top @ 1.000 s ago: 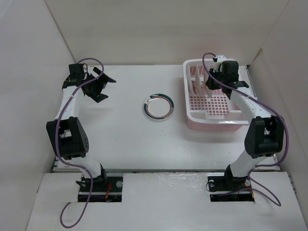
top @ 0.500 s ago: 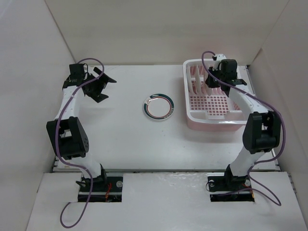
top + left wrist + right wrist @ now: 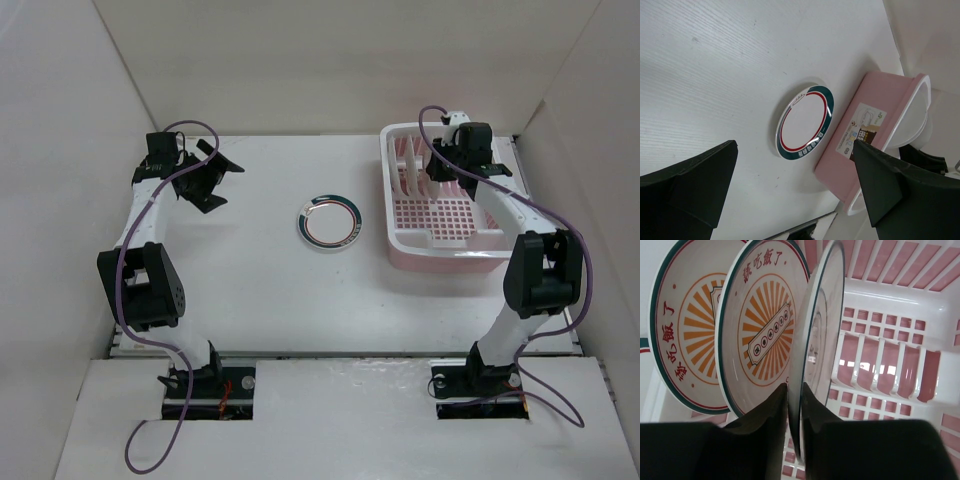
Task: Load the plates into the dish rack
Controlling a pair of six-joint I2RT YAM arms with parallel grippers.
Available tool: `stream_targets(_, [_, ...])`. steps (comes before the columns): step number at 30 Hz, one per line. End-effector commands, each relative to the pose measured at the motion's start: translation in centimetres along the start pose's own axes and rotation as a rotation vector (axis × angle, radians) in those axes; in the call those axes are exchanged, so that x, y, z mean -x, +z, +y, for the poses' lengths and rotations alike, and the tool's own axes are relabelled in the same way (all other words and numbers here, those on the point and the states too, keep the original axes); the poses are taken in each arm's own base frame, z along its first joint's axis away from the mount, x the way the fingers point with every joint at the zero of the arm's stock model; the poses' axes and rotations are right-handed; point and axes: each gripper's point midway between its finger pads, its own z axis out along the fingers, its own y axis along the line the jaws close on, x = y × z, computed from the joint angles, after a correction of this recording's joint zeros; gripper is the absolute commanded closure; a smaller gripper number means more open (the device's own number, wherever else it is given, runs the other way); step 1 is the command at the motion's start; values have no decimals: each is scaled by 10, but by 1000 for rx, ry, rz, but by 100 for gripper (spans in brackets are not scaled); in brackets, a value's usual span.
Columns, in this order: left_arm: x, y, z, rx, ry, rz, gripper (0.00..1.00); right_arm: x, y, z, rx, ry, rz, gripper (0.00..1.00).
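The right gripper (image 3: 795,390) pinched an upright plate (image 3: 822,330) in the far-right-corner rack (image 3: 440,245), beside two sunburst plates (image 3: 765,335) lettered, seemingly, "吃饭了". The left gripper (image 3: 228,187) gaped near the far left corner. A ringed plate (image 3: 328,221) lay flat mid-way across the counter (image 3: 250,280).

Left arm (image 3: 141,213) and right arm (image 3: 508,214): white links, bulky black joint housings. Purple cable (image 3: 118,290) loops along each. Gripper fingers (image 3: 692,187) black, wedge-shaped.

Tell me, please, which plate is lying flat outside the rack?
The teal-rimmed plate on the table; the other three stand on edge in the pink dish rack.
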Motion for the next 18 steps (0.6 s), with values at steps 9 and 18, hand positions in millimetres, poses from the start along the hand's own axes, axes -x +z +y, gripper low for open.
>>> stream_targets(9, [5,-5,-11,-32,44,-24,0,37,-4,-3,-11,-9,-111,71])
stream_targets(18, [4,0,-6,-33,54,-25,0,66,-28,-1,-19,-18,-181,54])
